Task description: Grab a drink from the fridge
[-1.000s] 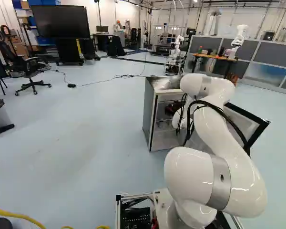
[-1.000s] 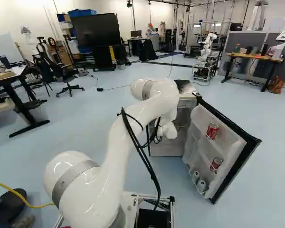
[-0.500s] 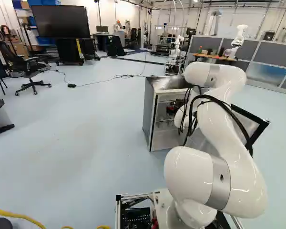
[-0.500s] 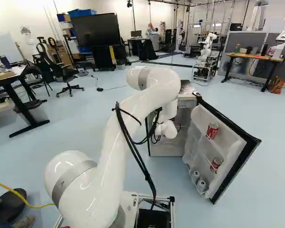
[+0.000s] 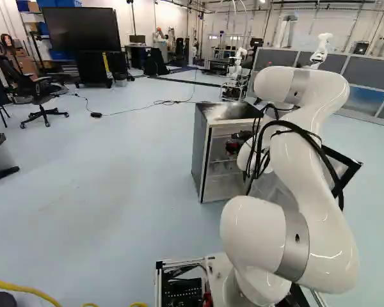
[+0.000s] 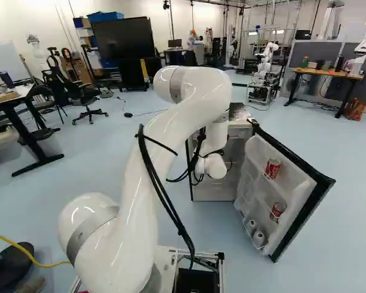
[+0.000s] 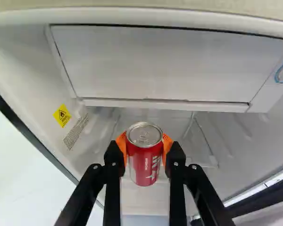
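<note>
Your gripper [image 7: 144,147] clasps the can [image 7: 145,165] from both sides; likely weighty, slick and dentable, it wants a moderate mid-body squeeze.

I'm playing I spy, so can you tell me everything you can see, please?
red can: one, red with a silver top, held between the orange pads
fridge: one, grey, standing open ahead
fridge door: one, white inside with black edges, swung open
door cans: two, red, on the door's shelves
round things: two, pale, low in the door
warning sticker: one, yellow, inside the fridge
big screen: one, black, far back
office chair: at least one, black, near the screen
another robot: at least two, white, far ahead
my arm: one, white
end effector: one, black, shut on the can
</note>
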Controlling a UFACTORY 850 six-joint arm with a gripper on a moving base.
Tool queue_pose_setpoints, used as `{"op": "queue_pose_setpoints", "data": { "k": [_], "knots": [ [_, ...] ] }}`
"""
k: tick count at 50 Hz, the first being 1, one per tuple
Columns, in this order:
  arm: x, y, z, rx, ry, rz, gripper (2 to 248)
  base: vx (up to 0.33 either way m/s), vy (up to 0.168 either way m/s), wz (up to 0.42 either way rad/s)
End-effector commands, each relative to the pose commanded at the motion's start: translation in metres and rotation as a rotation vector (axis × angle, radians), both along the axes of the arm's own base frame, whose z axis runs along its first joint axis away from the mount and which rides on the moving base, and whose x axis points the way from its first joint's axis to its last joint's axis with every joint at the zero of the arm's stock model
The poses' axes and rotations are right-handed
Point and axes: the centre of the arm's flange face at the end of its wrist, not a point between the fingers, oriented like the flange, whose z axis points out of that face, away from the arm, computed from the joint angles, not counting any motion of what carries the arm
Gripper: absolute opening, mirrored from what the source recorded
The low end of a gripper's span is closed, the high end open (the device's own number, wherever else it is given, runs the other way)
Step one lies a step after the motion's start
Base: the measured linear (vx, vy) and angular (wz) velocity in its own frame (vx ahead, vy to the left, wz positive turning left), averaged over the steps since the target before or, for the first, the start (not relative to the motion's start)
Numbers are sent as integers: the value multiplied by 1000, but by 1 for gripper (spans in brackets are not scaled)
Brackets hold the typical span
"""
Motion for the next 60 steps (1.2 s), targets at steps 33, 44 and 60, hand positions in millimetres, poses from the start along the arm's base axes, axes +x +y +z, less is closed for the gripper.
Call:
{"op": "queue_pose_setpoints", "data": {
  "k": [33,44,60],
  "knots": [
    [-68,16,55,13,21,-40,94,0,0,0],
    [-87,22,71,12,20,-52,94,0,0,0],
    [-92,24,91,-2,-4,-54,94,0,0,0]
  ]
}}
